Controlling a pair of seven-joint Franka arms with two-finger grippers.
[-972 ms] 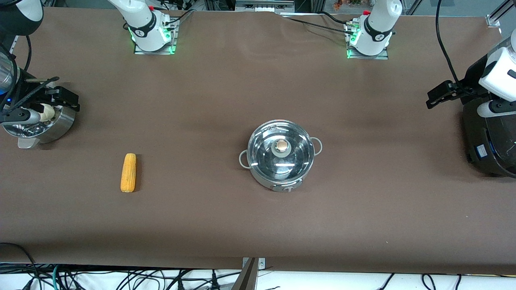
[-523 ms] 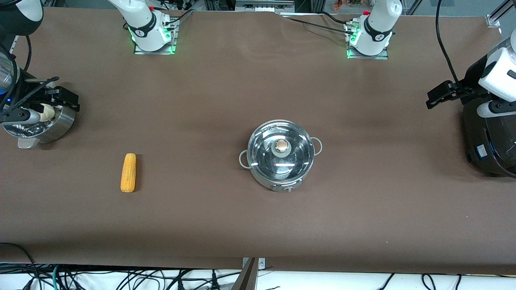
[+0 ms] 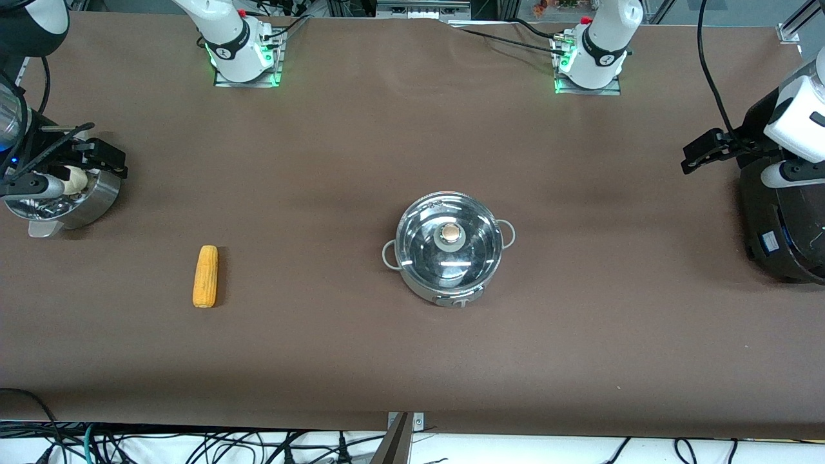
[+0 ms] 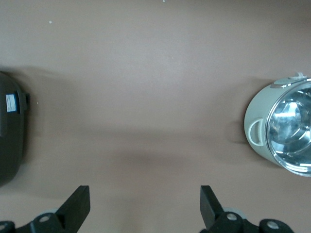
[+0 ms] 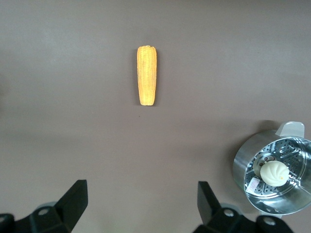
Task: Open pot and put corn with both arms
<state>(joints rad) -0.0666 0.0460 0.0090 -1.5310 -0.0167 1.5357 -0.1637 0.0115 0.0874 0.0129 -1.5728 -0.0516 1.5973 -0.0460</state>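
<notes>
The steel pot (image 3: 449, 258) stands mid-table with its glass lid (image 3: 467, 254) on and a beige knob (image 3: 451, 233) at the centre. In the left wrist view the pot (image 4: 284, 127) shows at the edge. The corn (image 3: 205, 276) lies flat toward the right arm's end of the table, and the right wrist view also shows this corn (image 5: 147, 75). My left gripper (image 4: 144, 204) hangs open and empty over bare table between the rice cooker and the pot. My right gripper (image 5: 141, 201) hangs open and empty over bare table beside the steamer basket.
A perforated steel steamer basket (image 3: 97, 196) holding a white bun (image 5: 274, 173) sits at the right arm's end of the table. A big black rice cooker (image 3: 780, 219) stands at the left arm's end. Brown cloth covers the table (image 3: 322, 361).
</notes>
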